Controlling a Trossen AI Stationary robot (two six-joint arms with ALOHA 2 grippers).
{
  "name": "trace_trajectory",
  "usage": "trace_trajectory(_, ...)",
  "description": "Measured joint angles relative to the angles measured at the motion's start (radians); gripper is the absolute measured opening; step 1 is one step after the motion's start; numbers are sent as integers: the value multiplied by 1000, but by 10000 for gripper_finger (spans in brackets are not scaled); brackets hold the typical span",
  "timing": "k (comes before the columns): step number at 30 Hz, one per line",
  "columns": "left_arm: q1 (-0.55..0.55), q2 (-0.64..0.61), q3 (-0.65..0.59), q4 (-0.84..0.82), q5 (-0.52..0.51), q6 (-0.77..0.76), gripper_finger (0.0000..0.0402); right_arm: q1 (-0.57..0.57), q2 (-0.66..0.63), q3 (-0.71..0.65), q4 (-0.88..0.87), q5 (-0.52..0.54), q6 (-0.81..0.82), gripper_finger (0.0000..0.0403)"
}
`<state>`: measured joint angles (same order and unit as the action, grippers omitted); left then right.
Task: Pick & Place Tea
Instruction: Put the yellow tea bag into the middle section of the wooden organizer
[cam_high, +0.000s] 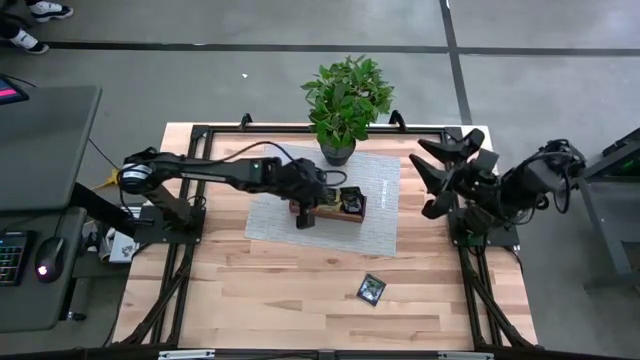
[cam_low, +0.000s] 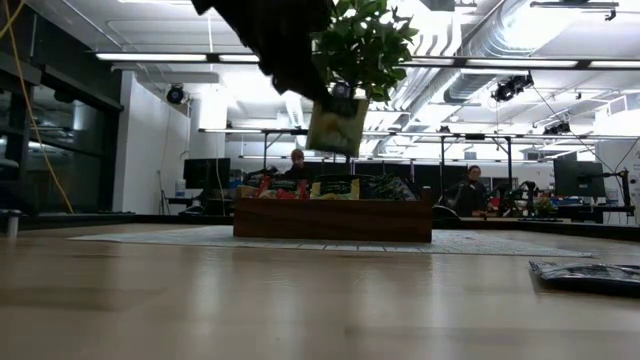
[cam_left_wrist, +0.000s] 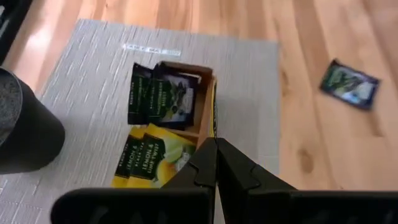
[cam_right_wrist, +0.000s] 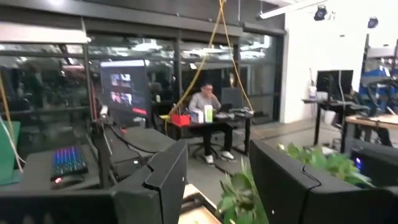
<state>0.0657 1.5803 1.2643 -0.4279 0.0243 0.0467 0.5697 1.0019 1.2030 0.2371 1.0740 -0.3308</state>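
Above the tray: the left end effector (cam_high: 308, 217) hangs over the wooden tray (cam_high: 355, 217), clenched on a yellow-green sachet (cam_low: 337, 126) that dangles below it in the low view, clear of the compartments.

Grip: the fingers (cam_left_wrist: 231, 168) pinch one edge of the sachet, so it hangs flat and edge-on. That suits slotting it down between the walls, as I judge it.

Tray: it sits on the grey mat (cam_high: 385, 228) near the middle of the bench (cam_high: 300, 290), just in front of the potted plant (cam_high: 345, 100). Dark green sachets (cam_left_wrist: 163, 99) stand in one compartment, yellow ones (cam_left_wrist: 152, 158) in the next, red ones (cam_low: 282, 190) at the far end in the low view. Sorting by colour looks like the reason for the grouping.

Held sachet's target: probably the yellow compartment, since the fingers point down close beside it.

Stray tea: one dark sachet (cam_high: 372, 290) lies flat on the bare wood, well apart from the tray and towards the bench's front, not yet collected.

Right arm: folded back at the bench's right edge, its end effector (cam_high: 440, 178) released and holding nothing, pointing out at the room. It waits clear of the left arm's work.

Progress: most tea is already in the tray; one sachet in hand, one left on the bench.

Risk: the loose-hanging sachet could catch on a divider or on packets already standing there.
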Motion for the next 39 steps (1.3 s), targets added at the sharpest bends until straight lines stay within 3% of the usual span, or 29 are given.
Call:
trace_trajectory(6, 0, 78, 2, 12, -45, 10, 0, 43, 0, 0, -19, 72, 14, 169)
trace_trajectory(15, 46, 133, 1, 20, -95, 28, 0, 76, 0, 0, -20, 79, 15, 169)
trace_trajectory(22, 103, 141, 1, 33, -10, 30, 0, 90, 0, 0, -22, 79, 16, 169)
trace_trajectory(39, 117, 203, 3, 78, 55, 15, 0, 92, 0, 0, -19, 79, 17, 169)
